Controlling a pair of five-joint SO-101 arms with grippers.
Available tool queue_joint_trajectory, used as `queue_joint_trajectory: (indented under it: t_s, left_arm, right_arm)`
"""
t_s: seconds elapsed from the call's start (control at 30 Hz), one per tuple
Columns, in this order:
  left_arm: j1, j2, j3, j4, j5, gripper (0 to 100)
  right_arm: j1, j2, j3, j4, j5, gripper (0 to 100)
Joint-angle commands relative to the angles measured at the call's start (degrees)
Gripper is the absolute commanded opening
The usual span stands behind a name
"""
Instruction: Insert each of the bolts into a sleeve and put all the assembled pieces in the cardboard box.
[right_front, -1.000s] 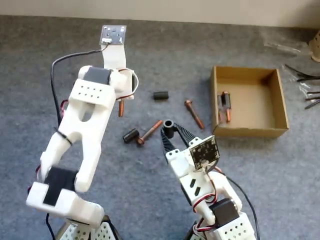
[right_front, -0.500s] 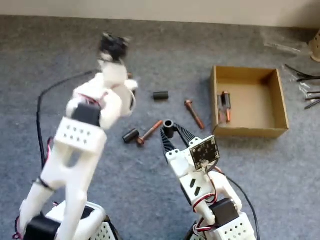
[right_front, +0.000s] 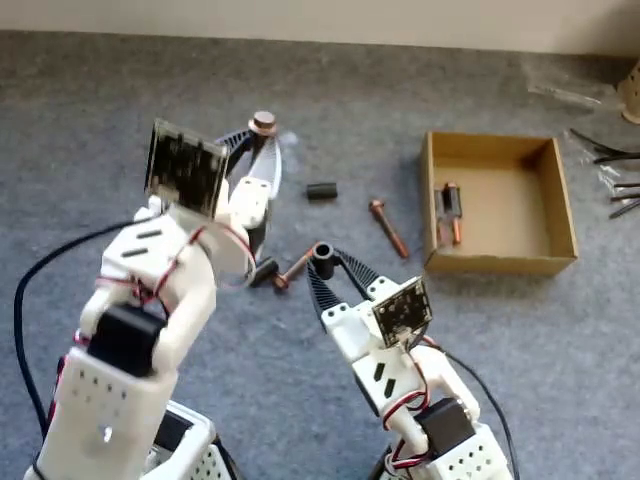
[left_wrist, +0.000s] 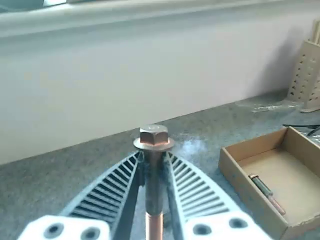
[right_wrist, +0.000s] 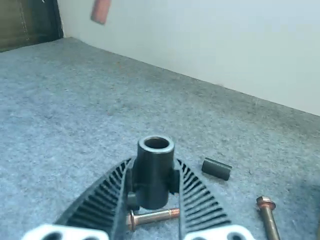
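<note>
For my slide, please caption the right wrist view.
Right pincer grips an upright black sleeve over a copper bolt on the carpet.

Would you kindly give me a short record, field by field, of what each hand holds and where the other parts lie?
Left hand: shut on copper hex-head bolt, head outward
Right hand: shut on black cylindrical sleeve, bore upward
Brown cardboard box: one assembled piece inside
Loose bolts: one near the box, one by the right hand
Loose sleeves: one alone, one beside that bolt
</note>
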Motion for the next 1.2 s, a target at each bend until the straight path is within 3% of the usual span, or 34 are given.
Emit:
queue_joint_trajectory:
  t_s: [0.0,0.33,0.8,1.0,1.17]
  left_arm:
    - [4.26,-5.93,1.98,-1.41,-0.62,1]
    - [5.14,-24.84,18.86,-9.58,-0.62,1]
    - [6.55,-27.3,35.12,-30.33,-0.26,1]
    - [11.74,-27.38,37.41,-31.21,-0.44,1]
    - [11.91,-27.38,37.67,-31.3,-0.62,1]
  right_arm:
    - [-0.75,-0.66,2.86,-2.15,-0.09,0.5]
    - [-0.66,-0.66,1.89,-2.24,0.0,0.5]
    - [-2.68,-0.66,2.07,-2.24,-0.44,0.5]
    - [-2.59,-0.66,2.15,-2.24,-0.44,0.5]
    - [-2.51,-0.66,2.33,-2.24,-0.44,0.5]
